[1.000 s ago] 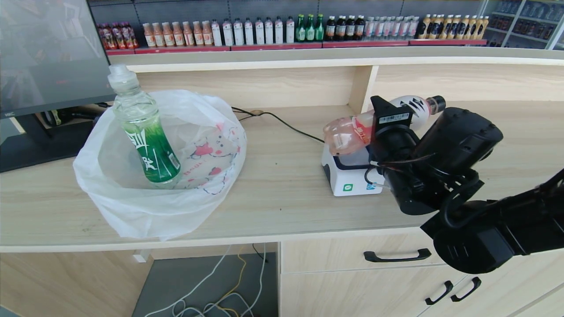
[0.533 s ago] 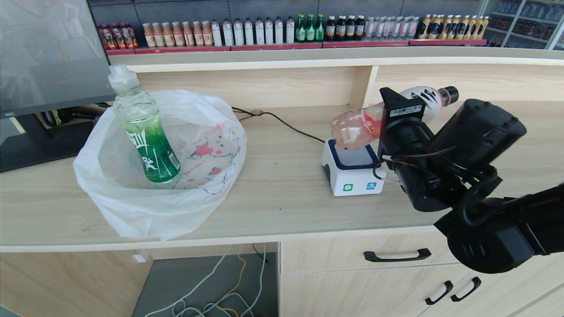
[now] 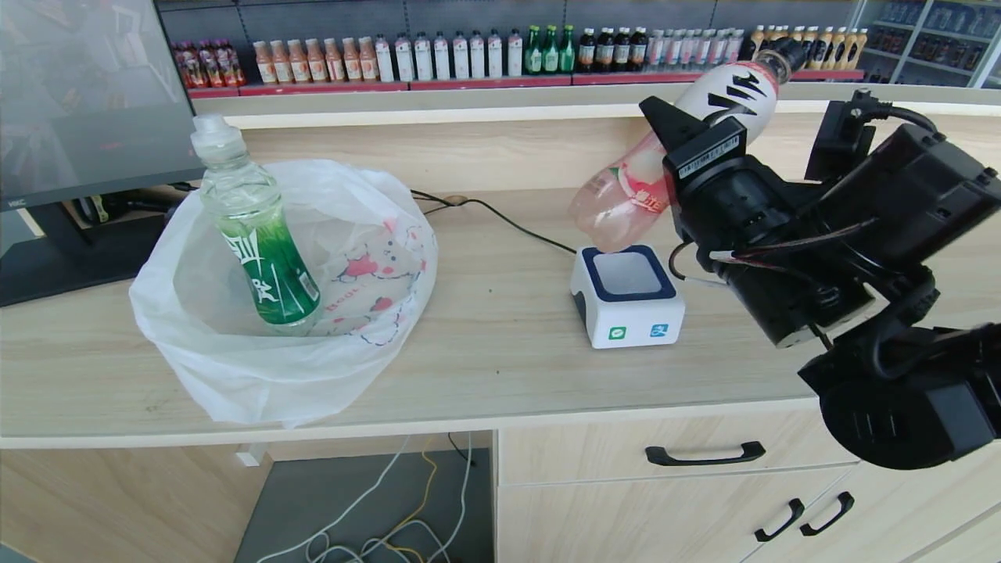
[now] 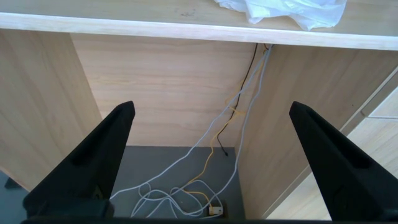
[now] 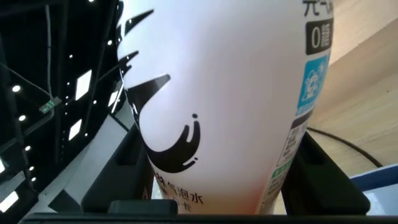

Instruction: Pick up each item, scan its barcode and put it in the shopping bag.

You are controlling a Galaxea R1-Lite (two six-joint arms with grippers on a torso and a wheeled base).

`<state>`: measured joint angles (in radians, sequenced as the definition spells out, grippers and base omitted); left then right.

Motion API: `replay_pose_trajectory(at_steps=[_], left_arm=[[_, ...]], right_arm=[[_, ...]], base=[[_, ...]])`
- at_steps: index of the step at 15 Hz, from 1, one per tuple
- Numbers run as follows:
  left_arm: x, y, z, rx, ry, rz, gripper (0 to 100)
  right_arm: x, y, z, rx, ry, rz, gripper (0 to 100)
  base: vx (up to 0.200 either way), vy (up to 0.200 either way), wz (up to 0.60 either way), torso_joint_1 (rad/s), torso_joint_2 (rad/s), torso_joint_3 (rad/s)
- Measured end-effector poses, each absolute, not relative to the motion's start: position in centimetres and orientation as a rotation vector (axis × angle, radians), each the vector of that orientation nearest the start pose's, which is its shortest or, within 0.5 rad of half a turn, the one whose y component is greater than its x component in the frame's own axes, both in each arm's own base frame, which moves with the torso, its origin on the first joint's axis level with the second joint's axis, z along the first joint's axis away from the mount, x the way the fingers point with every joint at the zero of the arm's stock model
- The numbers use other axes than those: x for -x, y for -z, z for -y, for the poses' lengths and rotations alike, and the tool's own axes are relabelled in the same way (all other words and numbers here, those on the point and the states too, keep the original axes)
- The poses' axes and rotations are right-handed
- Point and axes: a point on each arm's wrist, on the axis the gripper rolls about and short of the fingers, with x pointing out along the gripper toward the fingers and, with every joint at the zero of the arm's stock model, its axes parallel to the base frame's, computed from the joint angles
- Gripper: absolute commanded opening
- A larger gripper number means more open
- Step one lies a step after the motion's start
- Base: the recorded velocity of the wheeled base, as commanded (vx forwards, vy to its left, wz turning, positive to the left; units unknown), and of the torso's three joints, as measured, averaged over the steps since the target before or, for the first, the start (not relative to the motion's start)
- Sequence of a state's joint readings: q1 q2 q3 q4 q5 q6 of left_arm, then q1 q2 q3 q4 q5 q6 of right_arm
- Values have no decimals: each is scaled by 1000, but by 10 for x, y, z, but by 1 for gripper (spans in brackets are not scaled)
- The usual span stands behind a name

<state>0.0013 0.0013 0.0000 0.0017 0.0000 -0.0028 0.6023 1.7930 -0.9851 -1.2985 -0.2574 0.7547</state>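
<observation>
**Item 1.** Pink drink btl (image 3: 626, 195): clear plastic, pink liquid, dark cap. White wrap label w/ black brush-stroke marks and small print. Held tilted, cap up, base just over the far edge of the scanner (image 3: 626, 297). We log the R gripper (image 3: 692, 145) w/ black fingers (image 3: 665, 117) pinching it mid-body.

**Item 2.** Scanner: white box, dark-rimmed top window, two small icons on front. Sits on the pale wood-grain surface (image 3: 485, 352).

**Item 3.** Shopping bag (image 3: 235, 375): thin translucent plastic w/ pink cartoon print. Holds a leaning green-label btl (image 3: 262, 242).

**Item 4.** L gripper (image 4: 208, 162): below the surface edge, fingers (image 4: 93, 168) spread wide.
</observation>
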Motion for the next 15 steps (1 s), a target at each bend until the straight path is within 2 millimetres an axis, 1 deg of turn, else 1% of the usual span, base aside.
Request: replay_pose_trajectory(at_steps=[3, 5, 7, 11, 15], left_arm=[[23, -75, 0, 2, -1, -3, 100], [23, -75, 0, 2, -1, -3, 100], [23, -75, 0, 3, -1, -3, 100], [23, -75, 0, 3, -1, -3, 100], [23, -75, 0, 2, -1, -3, 100]], right_arm=[[-271, -277, -182, -810, -520, 350, 0], [-261, -283, -185, -731, -565, 373, 0], [-252, -285, -187, -568, -573, 409, 0], [-236, -270, -185, -277, -539, 427, 0], [-226, -249, -175, -152, -503, 433, 0]], base=[[0, 0, 0, 0, 0, 0], [0, 0, 0, 0, 0, 0], [0, 0, 0, 0, 0, 0], [0, 0, 0, 0, 0, 0], [0, 0, 0, 0, 0, 0]])
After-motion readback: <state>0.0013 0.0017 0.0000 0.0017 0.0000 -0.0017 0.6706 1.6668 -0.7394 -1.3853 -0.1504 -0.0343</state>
